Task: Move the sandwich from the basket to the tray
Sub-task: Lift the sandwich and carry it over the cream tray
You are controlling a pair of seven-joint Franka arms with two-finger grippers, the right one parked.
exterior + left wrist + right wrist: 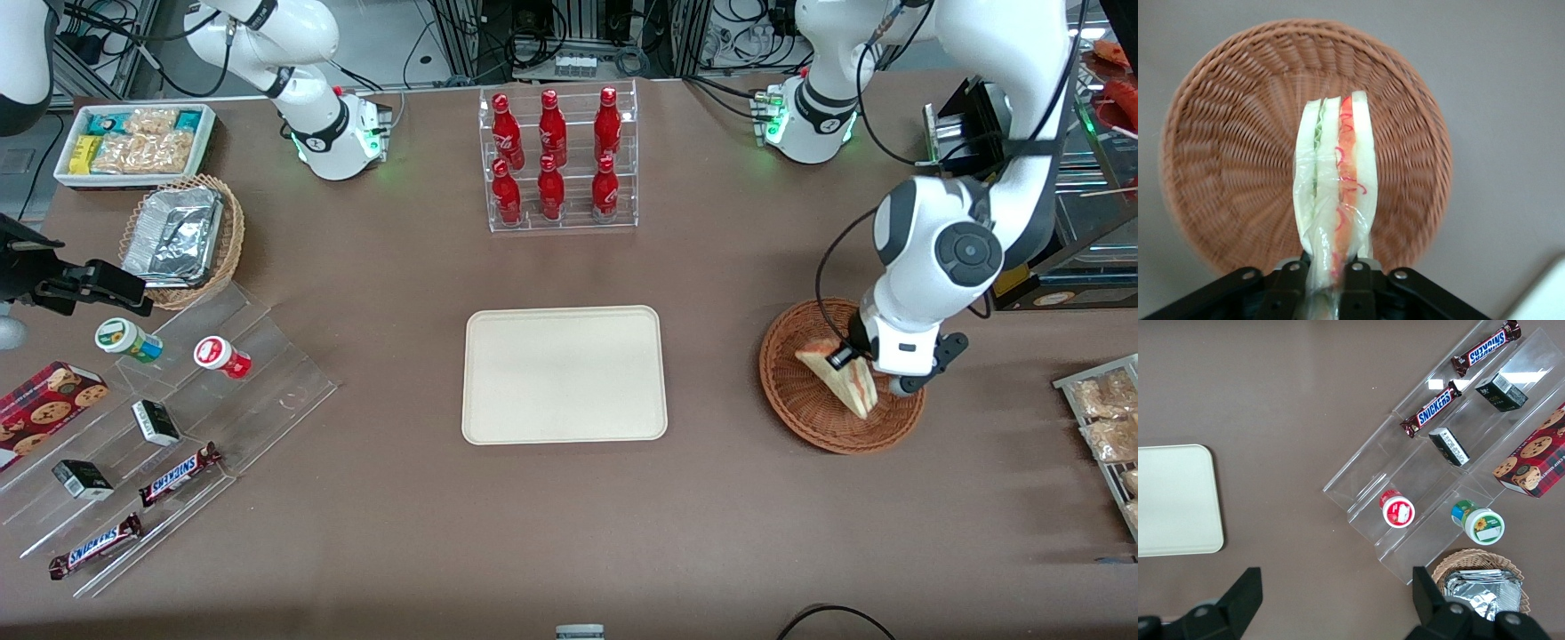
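We are gripping the small triangular clear-wrapped sandwich (840, 378) of pale bread with red, orange and green filling, our end effector (840, 357) closing on one end of the wedge at the right of the front frame. The sandwich is hanging over the round reddish-brown woven wicker basket (791, 391), and in the wrist view it (1336, 187) is reaching out from the black fingers (1293, 277) with its layered cut edge facing the camera and the basket's weave (1231, 153) spread underneath. We cannot tell whether its lower tip is touching the weave or already clear of it.

The flat cream-white rectangular tray (564, 374) with rounded corners is sitting bare at the centre of the front frame, well apart from the basket, with open brown surface (711, 498) between them.

We are judging the step in hand to be the lift out of the basket. To do it well, we should be raising the wedge straight up until its lowest corner is clear of the wicker rim before travelling sideways, since a dragging tip could tug the basket along. The grip is pinching mostly wrapper and one end of the bread, so we should be moving smoothly to avoid swinging or slipping, then lowering close over the tray's middle before letting go.
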